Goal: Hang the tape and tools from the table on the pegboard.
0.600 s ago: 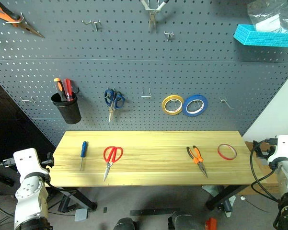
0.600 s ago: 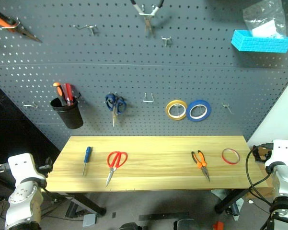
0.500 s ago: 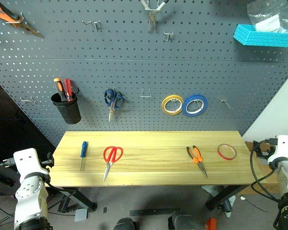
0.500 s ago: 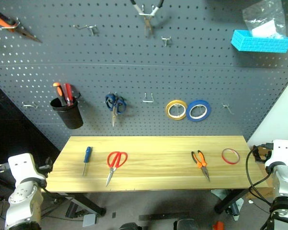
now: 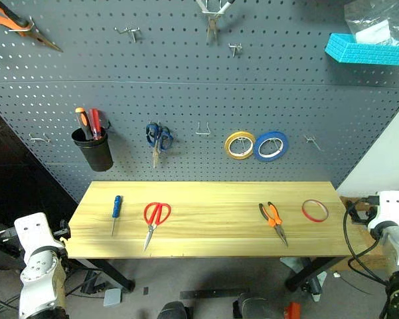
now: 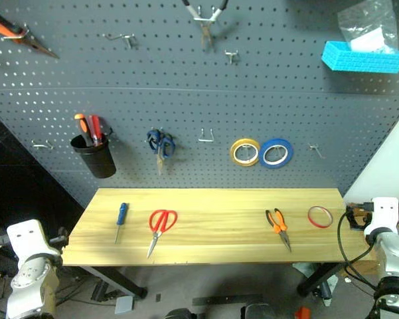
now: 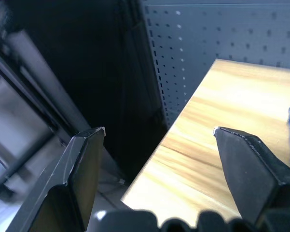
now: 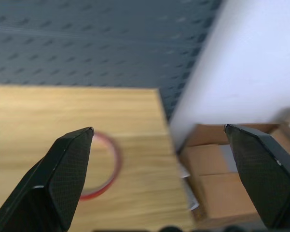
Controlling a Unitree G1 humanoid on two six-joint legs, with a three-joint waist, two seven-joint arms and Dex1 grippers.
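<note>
- You are at the start: nothing is picked up yet, and all four items lie flat on the bench (image 5: 206,239) below the pegboard (image 5: 186,100).
- From your left to right they are the blue screwdriver (image 5: 115,211), the red scissors (image 5: 155,219), the orange pliers (image 5: 272,219) and the red tape ring (image 5: 315,211), each well apart from the next.
- Your left end effector (image 7: 157,140) is spread wide with nothing in it, off the bench's left end, near the screwdriver.
- Your right end effector (image 8: 159,137) is also fully spread and empty, beyond the right end, with the tape ring near one finger.
- The likely next move is to bring the right end effector over the ring, close on its thin wall, then lift it to the bare hook (image 5: 311,141) just right of the blue roll (image 5: 271,146).
</note>
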